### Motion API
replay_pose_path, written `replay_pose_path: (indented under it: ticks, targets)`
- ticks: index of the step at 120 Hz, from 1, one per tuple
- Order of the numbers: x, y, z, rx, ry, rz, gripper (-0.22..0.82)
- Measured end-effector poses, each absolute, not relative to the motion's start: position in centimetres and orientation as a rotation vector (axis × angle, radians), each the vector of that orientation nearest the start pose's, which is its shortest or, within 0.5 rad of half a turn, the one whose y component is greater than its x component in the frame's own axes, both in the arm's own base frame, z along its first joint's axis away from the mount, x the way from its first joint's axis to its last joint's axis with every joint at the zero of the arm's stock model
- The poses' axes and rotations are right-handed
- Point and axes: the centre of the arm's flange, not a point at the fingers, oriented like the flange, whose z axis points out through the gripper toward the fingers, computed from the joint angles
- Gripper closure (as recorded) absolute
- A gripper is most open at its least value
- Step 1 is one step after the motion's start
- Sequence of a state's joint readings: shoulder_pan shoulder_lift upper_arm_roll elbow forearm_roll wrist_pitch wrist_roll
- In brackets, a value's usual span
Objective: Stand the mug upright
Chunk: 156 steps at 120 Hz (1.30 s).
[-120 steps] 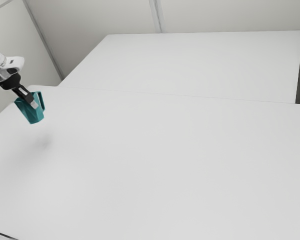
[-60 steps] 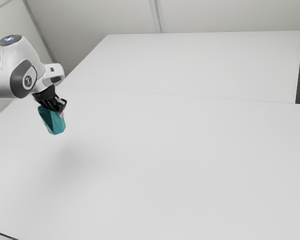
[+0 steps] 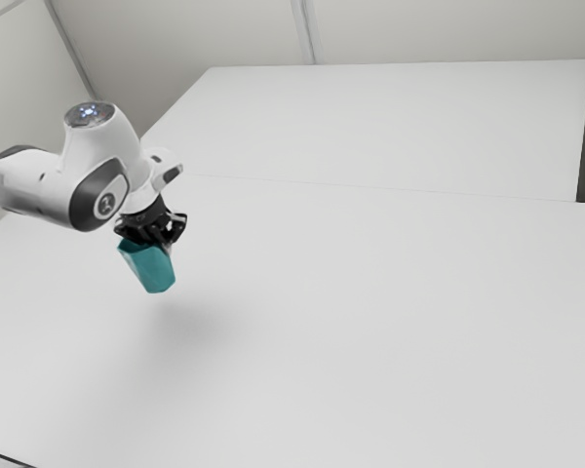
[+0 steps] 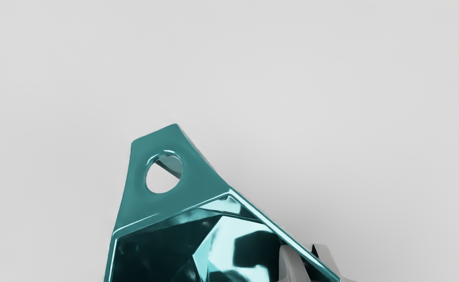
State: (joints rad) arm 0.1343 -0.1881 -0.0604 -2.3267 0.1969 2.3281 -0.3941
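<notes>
My gripper [image 3: 166,245] holds the teal faceted mug [image 3: 149,268] above the table in the exterior view, with the mug's base tilted down toward that view's right. In the wrist view the gripper [image 4: 308,261] has one finger inside the mug and the other outside, pinching the wall near the rim. The mug [image 4: 135,211] shows its open mouth toward the camera, with the handle and its round hole on one side. A soft shadow lies beneath it, apart from the mug.
The broad white table [image 3: 370,331] stretches under and beyond the arm. Behind it stands a pale raised panel or surface [image 3: 390,122]. A dark thin line lies at the exterior view's lower left corner.
My arm has carried the mug toward the exterior view's right and lower in that view. The hand has turned, and the handle seen there earlier is now hidden from that side.
</notes>
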Motion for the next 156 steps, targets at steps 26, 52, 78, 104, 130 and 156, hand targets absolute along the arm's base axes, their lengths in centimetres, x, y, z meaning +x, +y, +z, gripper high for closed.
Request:
replay_pose_path:
  ticks: [26, 52, 78, 104, 130, 156]
  targets:
    - [50.3, 3.4, 39.7, -2.915, -0.772, -0.266, 0.79]
    - [50.9, 2.2, 37.3, -2.881, -0.936, -0.242, 0.79]
    - [51.2, 2.1, 35.2, -2.845, -1.071, -0.213, 0.79]
    - [51.4, 2.0, 35.0, -2.821, -1.162, -0.228, 0.62]
    - [51.5, 1.8, 35.7, -2.811, -1.205, -0.253, 0.23]
    - [51.0, 0.5, 38.7, -2.811, -1.21, -0.312, 0.08]
